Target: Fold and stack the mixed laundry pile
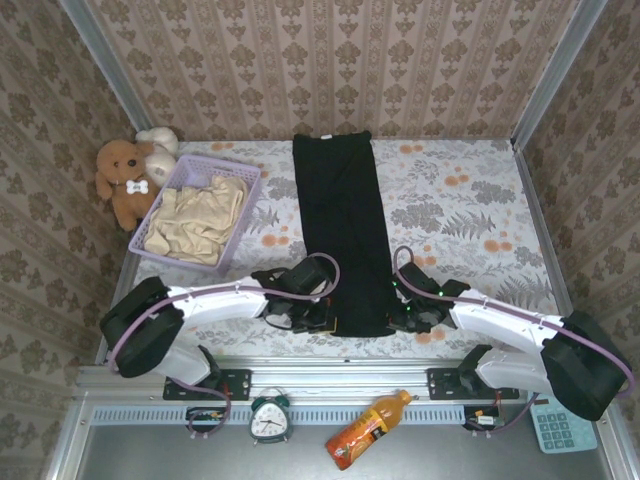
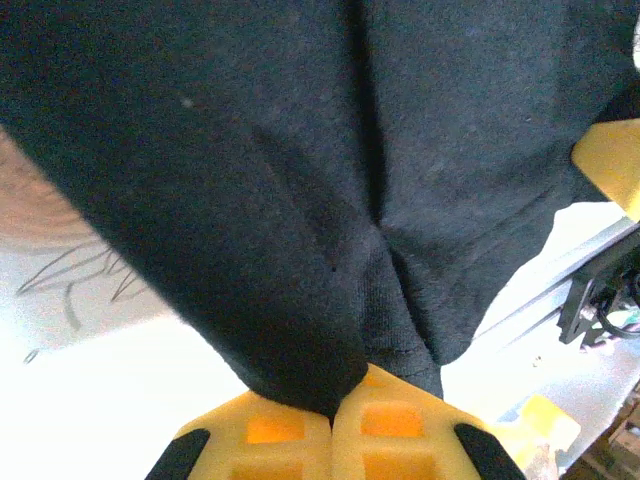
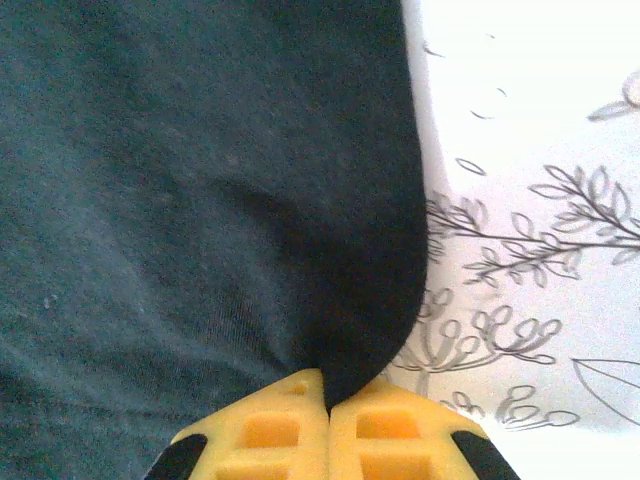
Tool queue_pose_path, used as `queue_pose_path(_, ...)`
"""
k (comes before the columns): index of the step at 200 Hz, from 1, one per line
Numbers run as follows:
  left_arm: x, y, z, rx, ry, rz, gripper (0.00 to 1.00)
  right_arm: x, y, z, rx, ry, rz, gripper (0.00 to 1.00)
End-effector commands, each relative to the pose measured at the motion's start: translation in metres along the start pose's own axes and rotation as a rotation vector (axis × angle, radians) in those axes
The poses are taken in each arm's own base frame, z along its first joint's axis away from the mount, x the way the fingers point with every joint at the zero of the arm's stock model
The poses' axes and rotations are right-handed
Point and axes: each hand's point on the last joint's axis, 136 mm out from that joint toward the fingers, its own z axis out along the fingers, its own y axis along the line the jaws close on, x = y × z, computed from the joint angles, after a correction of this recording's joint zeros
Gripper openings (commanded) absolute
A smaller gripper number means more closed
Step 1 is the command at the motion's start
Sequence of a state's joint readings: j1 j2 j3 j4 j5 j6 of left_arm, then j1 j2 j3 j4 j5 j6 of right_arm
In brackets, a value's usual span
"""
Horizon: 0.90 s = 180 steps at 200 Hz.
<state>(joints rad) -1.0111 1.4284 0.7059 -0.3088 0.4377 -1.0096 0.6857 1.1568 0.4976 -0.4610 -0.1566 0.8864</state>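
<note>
Black garment (image 1: 340,235): lies flat as a long narrow strip down the middle of the frame, its far end near the back wall and its near end at the front edge of the table
Near corners: the left gripper (image 1: 305,312) pinches the lower-left corner and the right gripper (image 1: 408,310) the lower-right one; both pairs of yellow fingers (image 2: 280,430) are closed tight on the black cloth
Cream-beige garment (image 1: 200,222): crumpled inside the lavender basket (image 1: 250,172) at upper left, well apart from the black strip
Edges: the strip's long sides run straight and nearly parallel; its near hem sits just above the metal rail (image 1: 330,372)
Open room: bare floral tablecloth (image 1: 470,200) spreads wide to the right of the strip; a narrower bare band lies between strip and basket; patterned walls (image 1: 330,60) close the back and both sides
Look: matte black, smooth along its length, with shallow creases gathering toward each pinch
Top view: gives the whole strip, both arms angled inward from the lower corners, the teddy bears (image 1: 130,175) beside the basket, and an alarm clock (image 1: 269,418), an orange bottle (image 1: 366,428) and a calculator (image 1: 560,424) on the shelf below the rail
Left wrist view: gives the fine knit and a fold running up from the closed fingertips
Right wrist view: gives the cloth's rounded side edge against leaf prints on the tablecloth, and a few pale lint specks
</note>
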Motion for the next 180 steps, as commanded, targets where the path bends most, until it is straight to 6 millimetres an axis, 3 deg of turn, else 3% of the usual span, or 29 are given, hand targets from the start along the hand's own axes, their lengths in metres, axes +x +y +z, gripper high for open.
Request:
queue_pose_path(1,0.003,0.017,-0.011,-0.049,-0.007,-0.039,0.00,-0.019,0.021,-0.013,-0.043,-0.063,-0.032,0.00)
queue_pose_path(38,-0.013,0.010,-0.026,-0.056,-0.029,-0.016,0.00,-0.036,0.041,-0.025,-0.077,-0.108,-0.042,0.00)
queue_pose_path(72,-0.062,-0.002,-0.055,0.002,-0.155,-0.012,0.00,-0.066,0.057,-0.038,-0.130,-0.180,-0.024,0.00)
queue_pose_path(103,-0.122,-0.016,-0.096,0.045,-0.330,0.025,0.00,-0.121,0.074,-0.057,-0.189,-0.289,-0.007,0.00)
queue_pose_path(135,-0.174,-0.021,-0.120,0.059,-0.429,0.053,0.02,-0.183,0.096,-0.081,-0.210,-0.401,-0.043,0.00)
queue_pose_path(180,-0.253,-0.009,-0.134,0.098,-0.539,0.022,0.04,-0.264,0.101,-0.065,-0.215,-0.440,0.001,0.00)
